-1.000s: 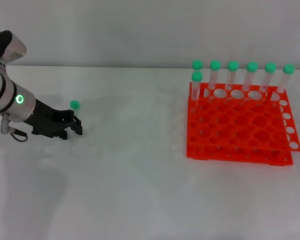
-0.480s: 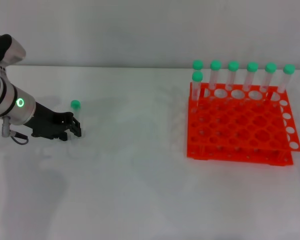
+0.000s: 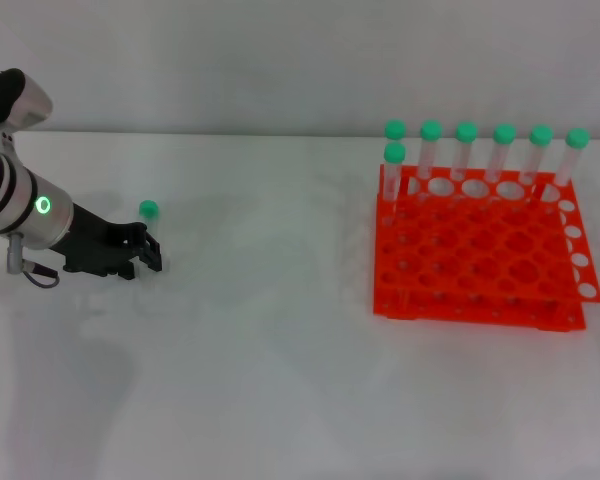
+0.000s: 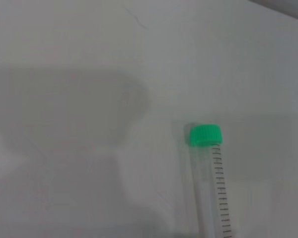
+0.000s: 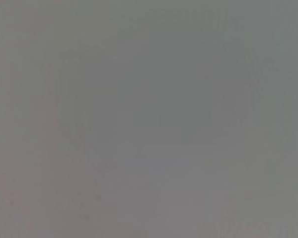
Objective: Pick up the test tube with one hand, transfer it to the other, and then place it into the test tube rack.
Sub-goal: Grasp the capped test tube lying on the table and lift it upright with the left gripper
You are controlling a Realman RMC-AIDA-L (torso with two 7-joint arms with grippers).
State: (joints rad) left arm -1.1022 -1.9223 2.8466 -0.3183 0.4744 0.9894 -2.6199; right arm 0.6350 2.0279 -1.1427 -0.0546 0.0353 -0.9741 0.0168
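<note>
Left gripper (image 3: 150, 252) low over the white table (image 3: 280, 380) at its left side, fingers around the test tube (image 4: 211, 183); how far they are parted cannot be told. The tube lies flat, its green cap (image 3: 148, 209) just beyond the fingertips. Well apart to the right stands the orange test tube rack (image 3: 480, 250), holding seven capped tubes (image 3: 465, 150). Right gripper out of view.

Seven green-capped tubes (image 3: 466, 150) stand in one orange rack (image 3: 480, 260). One more tube (image 3: 148, 211) lies far left beside one gripper (image 3: 145, 252).
</note>
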